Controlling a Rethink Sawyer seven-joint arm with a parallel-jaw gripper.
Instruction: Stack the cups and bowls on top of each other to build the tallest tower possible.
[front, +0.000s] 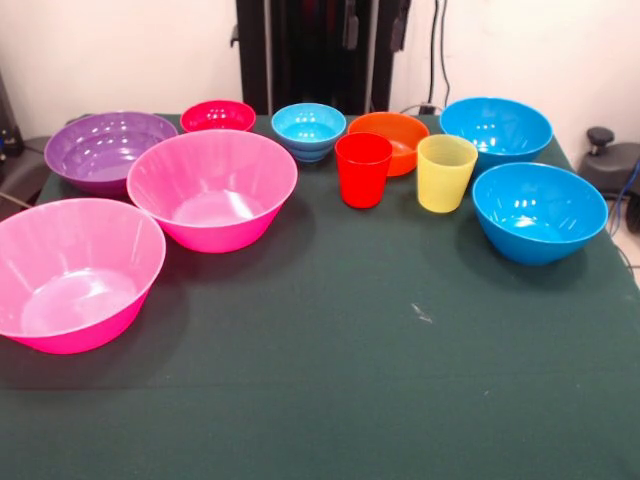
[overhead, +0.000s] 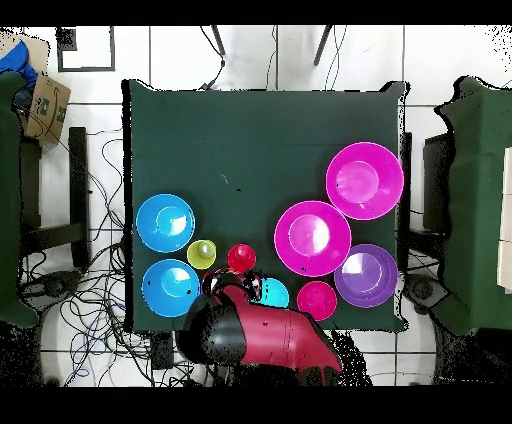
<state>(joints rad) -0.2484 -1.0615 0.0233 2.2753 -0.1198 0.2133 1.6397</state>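
Observation:
Every piece stands alone on the green table (front: 330, 380), open side up, with nothing stacked. The red cup (front: 363, 169) (overhead: 241, 258) and yellow cup (front: 445, 172) (overhead: 201, 254) sit side by side. Behind them are the small red bowl (front: 217, 116), small light-blue bowl (front: 308, 130) and small orange bowl (front: 395, 140). Two large pink bowls (front: 75, 275) (front: 212, 188) and a purple bowl (front: 108, 150) are on the left, two large blue bowls (front: 497, 128) (front: 539, 212) on the right. The red and black arm (overhead: 262, 338) shows in the overhead view, above the orange bowl; its gripper fingers show at the top of the front view.
Chairs or side tables flank the table (overhead: 260, 130) in the overhead view, and cables lie on the floor to its left. A cardboard box (overhead: 45, 108) sits at the upper left.

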